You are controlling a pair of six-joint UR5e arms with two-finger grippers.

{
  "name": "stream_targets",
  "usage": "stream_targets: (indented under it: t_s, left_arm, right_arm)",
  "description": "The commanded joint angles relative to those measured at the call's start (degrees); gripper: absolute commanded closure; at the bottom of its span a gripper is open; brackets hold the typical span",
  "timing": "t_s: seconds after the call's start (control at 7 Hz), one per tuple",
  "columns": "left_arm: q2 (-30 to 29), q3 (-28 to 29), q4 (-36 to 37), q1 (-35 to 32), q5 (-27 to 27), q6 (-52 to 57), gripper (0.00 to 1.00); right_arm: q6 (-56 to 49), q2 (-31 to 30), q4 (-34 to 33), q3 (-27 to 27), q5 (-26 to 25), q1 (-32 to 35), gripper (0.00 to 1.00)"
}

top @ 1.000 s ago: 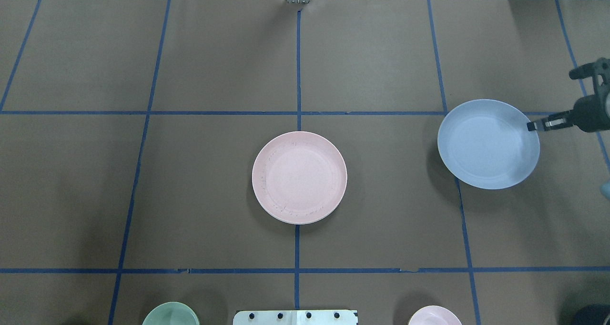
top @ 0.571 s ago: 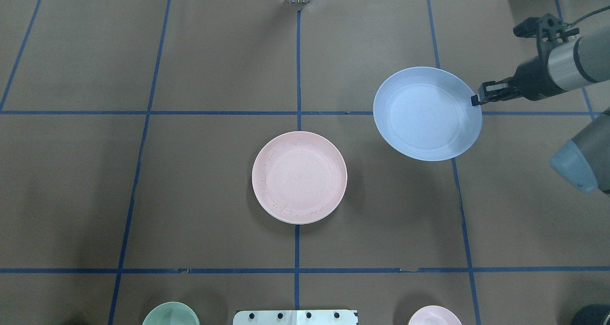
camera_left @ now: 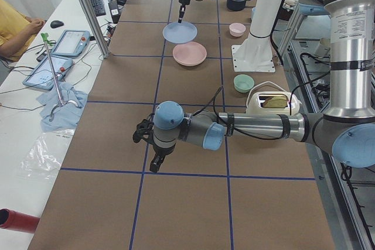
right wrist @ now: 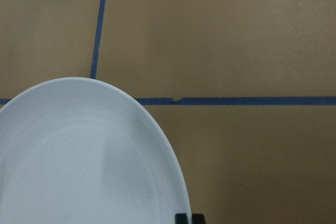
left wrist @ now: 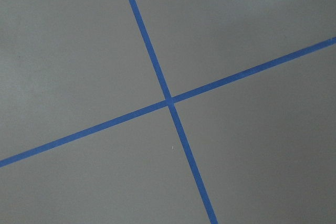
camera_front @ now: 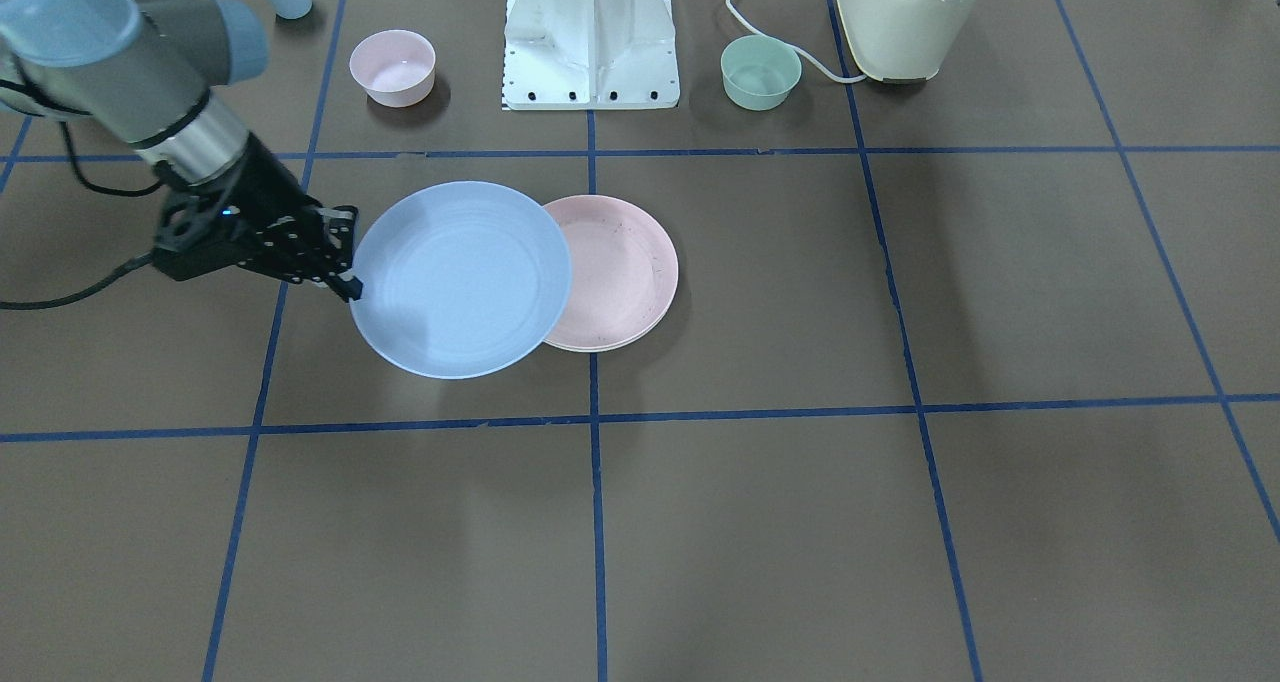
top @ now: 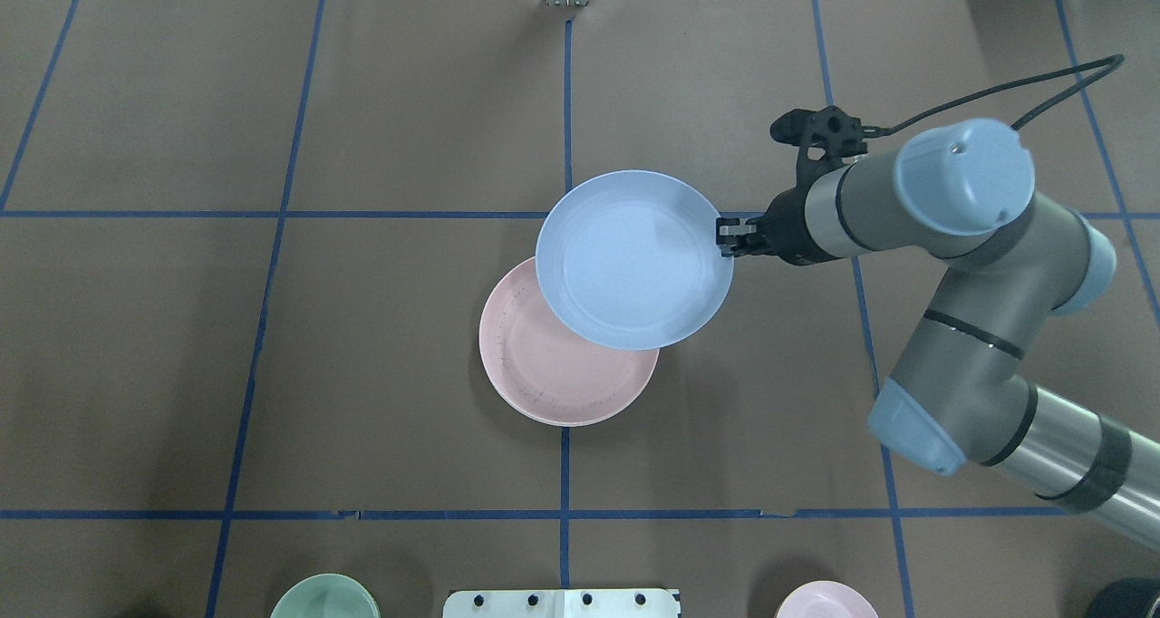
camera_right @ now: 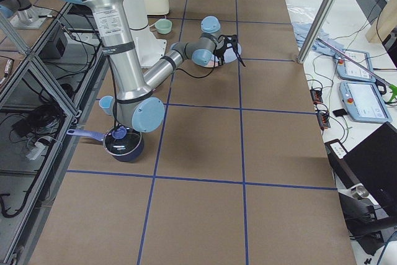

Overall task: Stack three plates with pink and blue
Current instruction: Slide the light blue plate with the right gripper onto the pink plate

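Front view: the right claw (camera_front: 348, 280) is pinched onto the rim of the blue plate (camera_front: 460, 280). The plate sticks straight out ahead of the fingertips, up off the table (camera_front: 900, 522). The pink plate (camera_front: 625, 272) lies past the blue one's far edge, lower than the claw and partly covered. A thin paler rim (camera_front: 612, 347) peeks out beneath it. That's probably the cream-white plate, but it's too thin to be sure.

Overhead: same pinch. The blue plate covers only the part of the pink one nearest the claw, so it's off-centre for now.

Left side view: the left claw (camera_left: 153, 165) hangs over the table, well apart from every plate. Can't tell if its fingers are apart or together.

Right side view: the arm hides most of it, nothing to add.

Left wrist cam: just a tape cross (left wrist: 169, 100).

Right wrist cam: the blue plate fills the lower left, to the left of the fingertips, which are clamped at its edge.

What worries me:
- It's a one-edge grip, so the plate could droop or swivel.
- Let go while it's off-centre and it lands on the pink rim, tips and slides off.
- Drop too low too soon and its leading edge shoves the stack.
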Motion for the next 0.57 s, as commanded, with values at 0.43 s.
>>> stream_targets:
  t_s: [0.43]
  left_arm:
    - [0.0, -0.1, 0.1, -0.1, 0.0, -0.1, 0.0]
  right_arm:
    - [4.1, 2.8, -1.3, -1.9, -13.2, -10.4, 1.0]
